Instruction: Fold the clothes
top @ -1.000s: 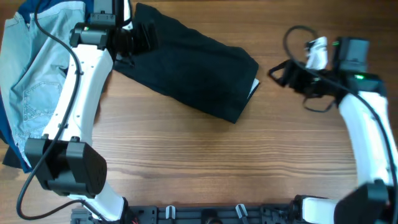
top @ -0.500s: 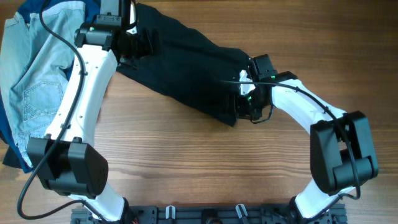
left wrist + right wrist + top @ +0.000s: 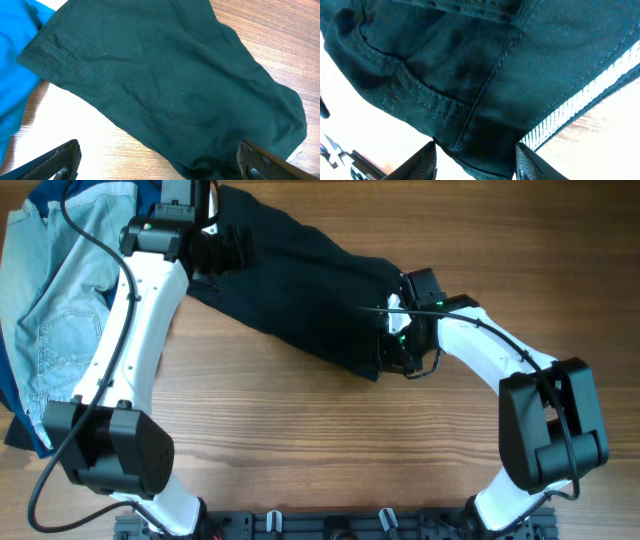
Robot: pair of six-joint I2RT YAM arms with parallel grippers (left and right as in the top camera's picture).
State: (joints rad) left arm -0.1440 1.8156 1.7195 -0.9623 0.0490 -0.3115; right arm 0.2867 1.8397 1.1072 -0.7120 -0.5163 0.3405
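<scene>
The dark garment (image 3: 300, 295) lies in a long diagonal strip on the table (image 3: 300, 440), and a heap of denim and blue clothes (image 3: 45, 310) sits at the left edge, so the folding looks barely begun. The left gripper (image 3: 160, 165) hovers over the garment's upper-left end, jaws spread and empty. The right gripper (image 3: 475, 160) is at its lower-right hem, jaws apart with cloth between them, not pinched.

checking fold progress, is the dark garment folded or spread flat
Folded: the dark garment lies as a diagonal band overhead, and the right wrist view shows layers stacked at its edge.
</scene>
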